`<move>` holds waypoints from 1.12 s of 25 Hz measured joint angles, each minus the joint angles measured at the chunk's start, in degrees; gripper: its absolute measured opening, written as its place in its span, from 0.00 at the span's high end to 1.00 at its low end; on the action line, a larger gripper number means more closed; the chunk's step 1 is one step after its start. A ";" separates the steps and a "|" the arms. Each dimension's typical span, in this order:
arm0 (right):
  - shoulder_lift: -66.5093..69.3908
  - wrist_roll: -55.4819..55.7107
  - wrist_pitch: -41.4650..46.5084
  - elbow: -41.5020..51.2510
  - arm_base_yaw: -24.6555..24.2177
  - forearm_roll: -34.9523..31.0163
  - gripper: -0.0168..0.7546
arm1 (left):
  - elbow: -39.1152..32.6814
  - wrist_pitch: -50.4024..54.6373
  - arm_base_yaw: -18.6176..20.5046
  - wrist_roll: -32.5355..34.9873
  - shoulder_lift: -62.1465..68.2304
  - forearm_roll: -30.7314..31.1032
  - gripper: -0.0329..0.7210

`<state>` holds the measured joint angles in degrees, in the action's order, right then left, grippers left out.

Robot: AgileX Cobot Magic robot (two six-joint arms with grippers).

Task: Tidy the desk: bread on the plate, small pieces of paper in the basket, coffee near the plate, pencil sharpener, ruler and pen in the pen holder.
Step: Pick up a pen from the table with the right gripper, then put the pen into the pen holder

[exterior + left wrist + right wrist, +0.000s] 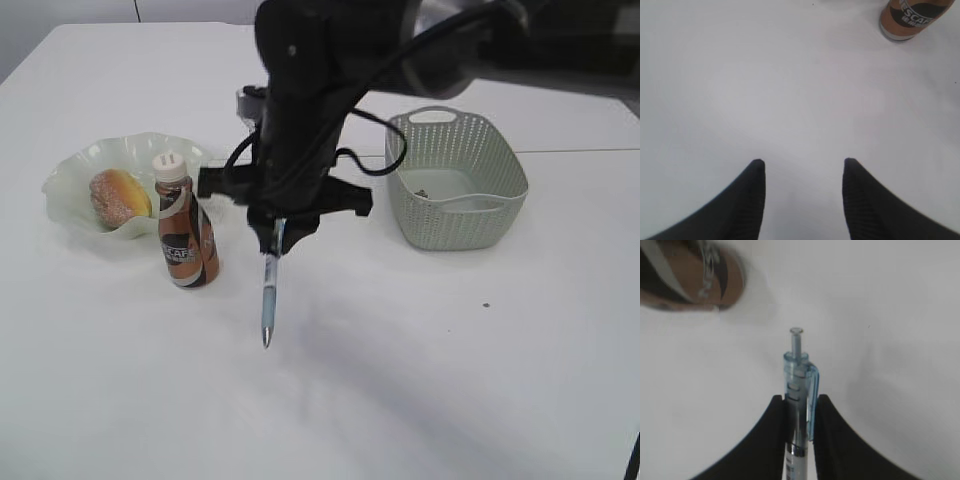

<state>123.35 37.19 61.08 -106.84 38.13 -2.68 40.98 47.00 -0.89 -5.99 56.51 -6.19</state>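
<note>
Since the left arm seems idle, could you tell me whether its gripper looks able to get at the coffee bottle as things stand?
Probably yes: the left gripper is open and empty, and only bare desk lies between it and the coffee bottle.

The left gripper (802, 167) occupies the bottom of the view, from 7 o'clock to 5 o'clock. Its two black ribbed fingers (740, 205) point toward 12 o'clock, with a clear gap between the tips and nothing in that gap. The white desk (790, 90) fills the rest of the view. At 1 o'clock, the base of the coffee (910, 19) bottle stands on the desk, cut off by the top edge, well apart from the fingers.
</note>
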 joint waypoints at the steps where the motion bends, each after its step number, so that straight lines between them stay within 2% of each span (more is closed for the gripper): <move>1: -0.76 -1.03 -0.50 0.00 -1.27 0.00 0.84 | 0.00 0.00 0.00 0.00 0.00 0.00 0.47; 5: -4.20 -3.80 -3.40 0.00 -6.24 -0.64 0.84 | 0.00 0.00 0.00 0.00 0.00 0.00 0.47; 12: -7.47 -10.66 -11.59 0.00 -13.45 -5.76 0.84 | 0.00 0.00 0.00 0.00 0.00 0.00 0.47; 21: -7.46 -22.39 -26.11 0.00 -17.47 -12.18 0.84 | 0.00 0.00 0.00 0.00 0.00 0.00 0.47; 28: -5.35 -30.91 -38.50 0.00 -18.84 -20.61 0.84 | 0.00 0.00 0.00 0.00 0.00 0.00 0.47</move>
<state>118.00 6.27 22.57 -106.84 19.28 -23.29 40.98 47.00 -0.89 -5.99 56.51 -6.19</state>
